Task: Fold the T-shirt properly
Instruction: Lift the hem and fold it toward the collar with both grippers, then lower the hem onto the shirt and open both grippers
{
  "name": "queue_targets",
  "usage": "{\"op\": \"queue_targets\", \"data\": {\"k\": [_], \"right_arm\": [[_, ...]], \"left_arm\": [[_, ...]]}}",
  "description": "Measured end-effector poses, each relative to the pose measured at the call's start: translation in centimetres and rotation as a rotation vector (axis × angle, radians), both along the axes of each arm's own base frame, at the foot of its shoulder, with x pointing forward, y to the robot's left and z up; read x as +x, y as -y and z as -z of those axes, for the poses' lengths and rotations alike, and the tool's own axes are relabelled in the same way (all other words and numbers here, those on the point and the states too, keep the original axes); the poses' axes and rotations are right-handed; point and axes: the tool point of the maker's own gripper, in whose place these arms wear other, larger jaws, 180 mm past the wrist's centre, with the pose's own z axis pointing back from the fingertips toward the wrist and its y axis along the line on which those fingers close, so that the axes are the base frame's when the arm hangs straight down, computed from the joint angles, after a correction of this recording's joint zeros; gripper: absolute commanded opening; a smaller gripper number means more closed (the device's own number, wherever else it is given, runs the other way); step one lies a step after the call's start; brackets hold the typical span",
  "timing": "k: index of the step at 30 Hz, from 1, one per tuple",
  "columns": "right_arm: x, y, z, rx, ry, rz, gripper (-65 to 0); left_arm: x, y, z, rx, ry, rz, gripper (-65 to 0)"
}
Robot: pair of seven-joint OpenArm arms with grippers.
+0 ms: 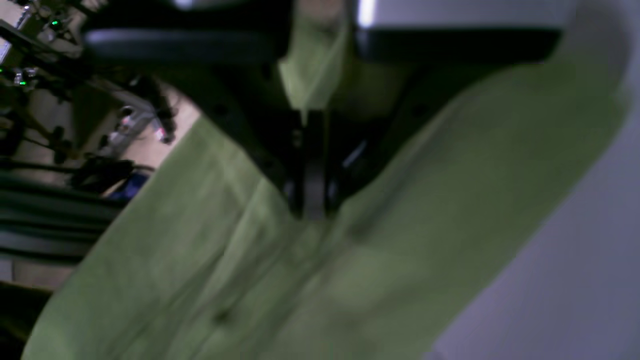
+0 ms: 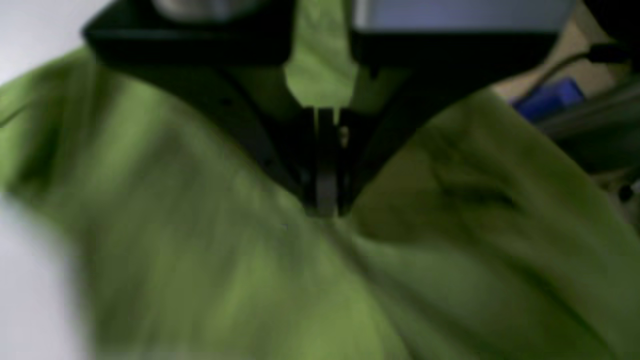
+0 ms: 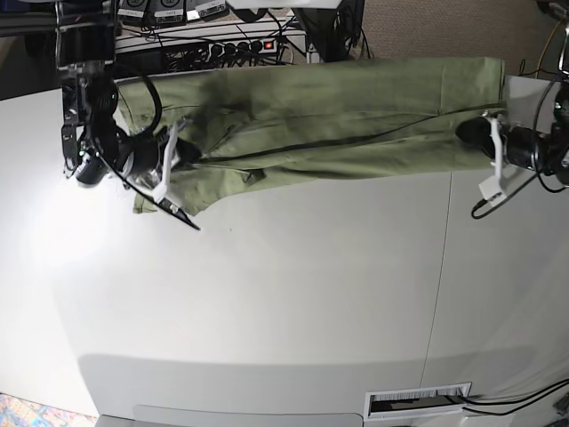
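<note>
Right now I am holding the T-shirt stretched lengthwise across the far edge of the white table, one end in each gripper. My left gripper is pinching the cloth at the right end of the scene, its jaws closed tight on a fold of green fabric that is bunching up between them. My right gripper is doing the same at the left end, jaws clamped together with a tongue of cloth rising behind the tips. I am gripping both ends, I judge, so that the shirt is staying taut and even, which should let a long fold be carried over without the soft cloth sagging or twisting. The base view is showing what the wrist cameras cannot: the whole shirt lying as a long band, a dark crease line running along it where one layer seems to be overlapping another, and a loose flap hanging nearer the table's middle by my right gripper. The wrist views, though blurred, are showing what the base view cannot resolve, namely that each pair of jaws is truly closed on fabric rather than merely resting beside it. No collar tag is showing in any view.
</note>
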Motion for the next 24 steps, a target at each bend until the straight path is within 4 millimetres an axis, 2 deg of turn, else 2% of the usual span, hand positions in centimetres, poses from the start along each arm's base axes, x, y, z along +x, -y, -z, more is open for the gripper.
{"op": "queue_targets", "data": {"k": [2, 10, 18, 24], "right_arm": [[-0.5, 0.2, 0.5, -0.011, -0.008, 0.005, -65.0], [0.0, 0.8, 1.0, -0.047, 0.060, 0.025, -65.0], [2.6, 2.5, 1.6, -0.106, 0.212, 0.060, -65.0], [3.8, 3.9, 1.5, -0.195, 0.256, 0.049, -65.0]], "left_arm": [[0.0, 0.9, 0.4, -0.014, 0.000, 0.005, -65.0], [1.3, 3.9, 0.9, -0.080, 0.070, -0.010, -65.0], [2.2, 3.8, 1.2, -0.070, 0.149, -0.035, -65.0], [3.1, 3.8, 1.1, -0.068, 0.208, -0.053, -65.0]]}}
